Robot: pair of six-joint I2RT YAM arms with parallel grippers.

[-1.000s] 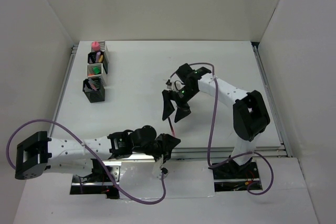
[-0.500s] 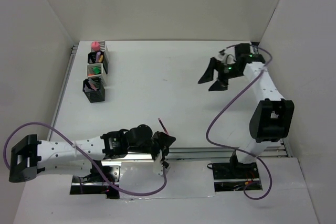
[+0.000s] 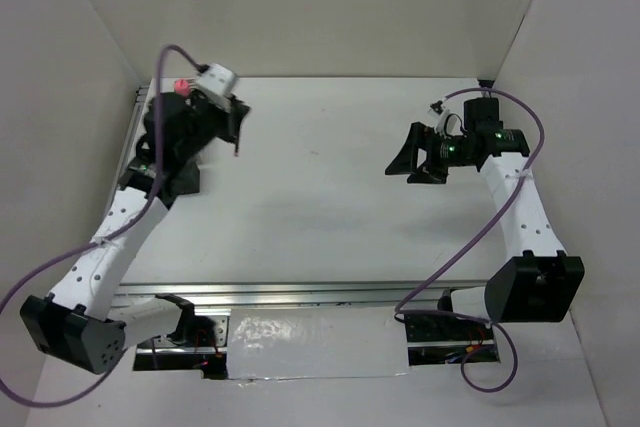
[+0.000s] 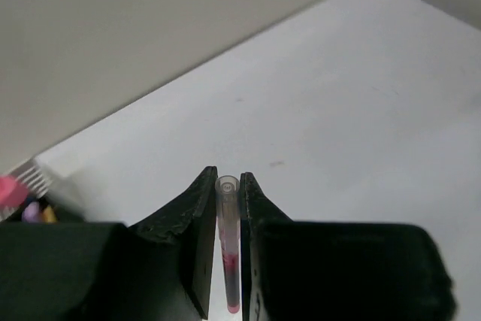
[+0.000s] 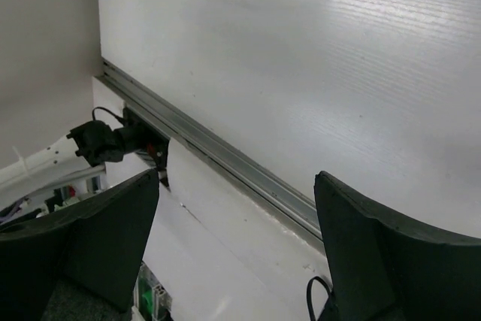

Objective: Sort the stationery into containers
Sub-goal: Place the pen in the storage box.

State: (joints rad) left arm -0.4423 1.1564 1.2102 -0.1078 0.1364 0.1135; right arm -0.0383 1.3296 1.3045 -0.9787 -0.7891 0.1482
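Pen (image 4: 228, 249): thin clear barrel, pink-red ink inside, pinched between the 2 fingers of the left gripper (image 4: 227, 195), which is closed tight on it. The gripper hangs over the far-left of the surface (image 3: 320, 207), near the cups (image 4: 33, 178). A cup rim and a pink marker (image 4: 7, 189) show at the wrist view's edge. Right gripper (image 3: 418, 167): wide open, holding nothing, well apart.

Our judgement: choose 1 cup, centre the pen over its mouth, tip it upright, lower it past the rim, and only then release.
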